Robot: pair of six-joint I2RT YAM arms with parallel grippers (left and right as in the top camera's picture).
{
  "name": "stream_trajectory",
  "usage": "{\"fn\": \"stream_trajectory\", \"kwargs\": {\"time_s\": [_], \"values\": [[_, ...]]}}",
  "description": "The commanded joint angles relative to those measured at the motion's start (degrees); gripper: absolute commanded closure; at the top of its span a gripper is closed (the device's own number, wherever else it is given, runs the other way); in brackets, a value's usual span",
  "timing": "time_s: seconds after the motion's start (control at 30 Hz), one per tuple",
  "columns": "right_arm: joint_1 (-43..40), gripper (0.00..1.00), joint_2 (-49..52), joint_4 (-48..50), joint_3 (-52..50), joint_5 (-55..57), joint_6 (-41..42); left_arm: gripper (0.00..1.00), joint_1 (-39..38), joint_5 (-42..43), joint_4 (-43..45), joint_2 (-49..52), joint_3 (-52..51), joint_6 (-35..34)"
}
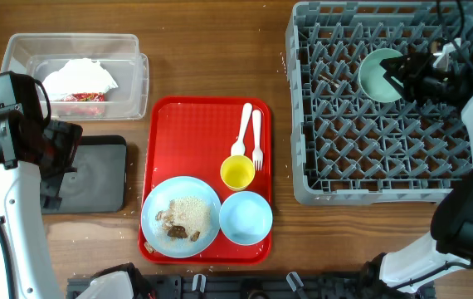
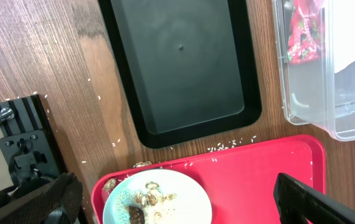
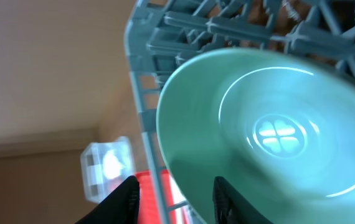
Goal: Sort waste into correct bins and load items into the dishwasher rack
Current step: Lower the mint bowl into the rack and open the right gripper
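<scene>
Mint-green bowl (image 3: 258,124), likely light, stiff, slick (pinch the rim), leans inside the dishwasher rack (image 3: 184,22); right end effector (image 3: 174,190) straddles its rim, grip I cannot tell.

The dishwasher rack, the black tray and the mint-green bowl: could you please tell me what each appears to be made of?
Dishwasher rack: grey moulded plastic, matte, judging by its one-piece lattice and pegs. Black tray: probably plastic, smooth semi-matte, with soft reflections and a dot at its centre. Mint-green bowl: glossy, likely melamine or glazed ceramic; the blurred view cannot settle which.
</scene>
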Motion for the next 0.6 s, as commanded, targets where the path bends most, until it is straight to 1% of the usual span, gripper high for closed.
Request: {"fn": "stream_trajectory", "kwargs": {"time_s": [0.0,0.13,0.23,0.3,0.47,0.57], "values": [[3.3,0.6,-0.7,0.5,0.2,8.6,-5.9,0.0,0.2,-0.9,-0.1,-0.4,-0.2,-1.0],[7.5,0.6,-0.8,-0.1,3.1,15.1,-8.0,0.0,0.2,-1.0,-0.1,-0.4,-0.2,-1.0],[11.7,0.59,-0.8,-3.7,6.9,26.7,-8.9,0.0,0.2,-1.0,-0.1,-0.4,-0.2,-1.0],[14.3,0.58,-0.8,-5.8,8.4,33.3,-11.0,0.0,0.2,-1.0,-0.1,-0.4,-0.2,-1.0],[21.0,0.58,-0.2,-9.6,8.9,55.5,-11.8,0.0,0.2,-1.0,-0.1,-0.4,-0.2,-1.0],[21.7,0.59,1.5,-10.6,8.9,59.7,-11.7,0.0,0.2,-1.0,-0.1,-0.4,-0.2,-1.0]]}}
